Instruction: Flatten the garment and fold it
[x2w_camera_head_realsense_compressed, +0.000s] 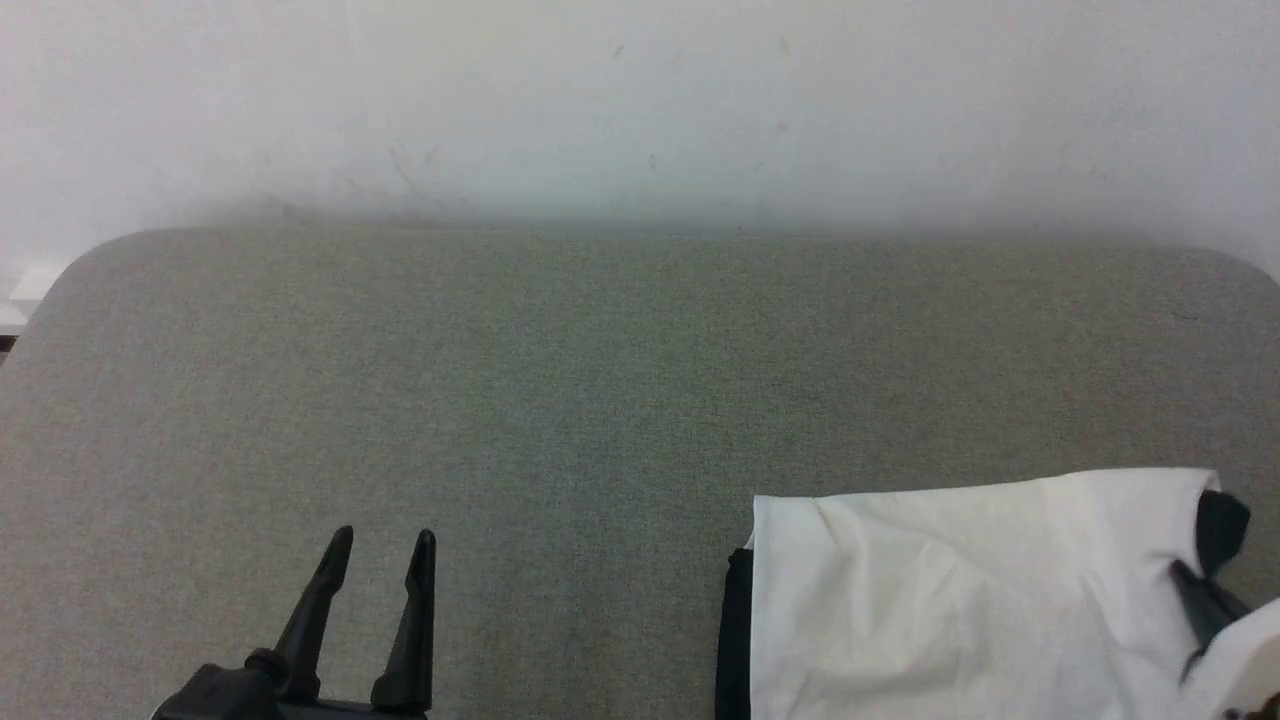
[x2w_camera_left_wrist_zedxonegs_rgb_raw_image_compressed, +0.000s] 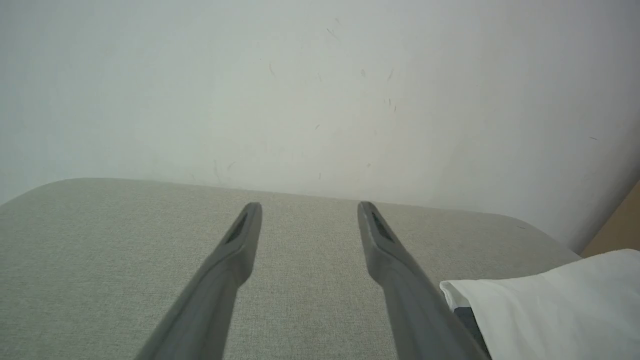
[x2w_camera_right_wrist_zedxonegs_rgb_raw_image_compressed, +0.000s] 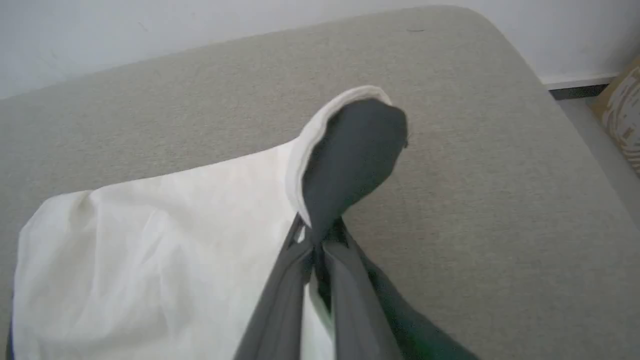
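Slippage is the risk: the right gripper (x2w_camera_right_wrist_zedxonegs_rgb_raw_image_compressed: 316, 239) pinches just a thin fold of the garment (x2w_camera_right_wrist_zedxonegs_rgb_raw_image_compressed: 150, 240), which lies at the grey table's (x2w_camera_head_realsense_compressed: 600, 380) near right — a quick pull could free it or bunch the cloth. The left gripper (x2w_camera_head_realsense_compressed: 385, 548) stands wide, empty.

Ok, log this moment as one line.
right gripper: shut on white-and-black shirt, at black-white edge | left gripper: open, empty, over grey fabric table | shirt: near right of table, wrinkled

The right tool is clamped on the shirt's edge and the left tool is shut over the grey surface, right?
No: the left tool is open, its jaws spread wide, as the left wrist view shows. The right tool does clamp the shirt.
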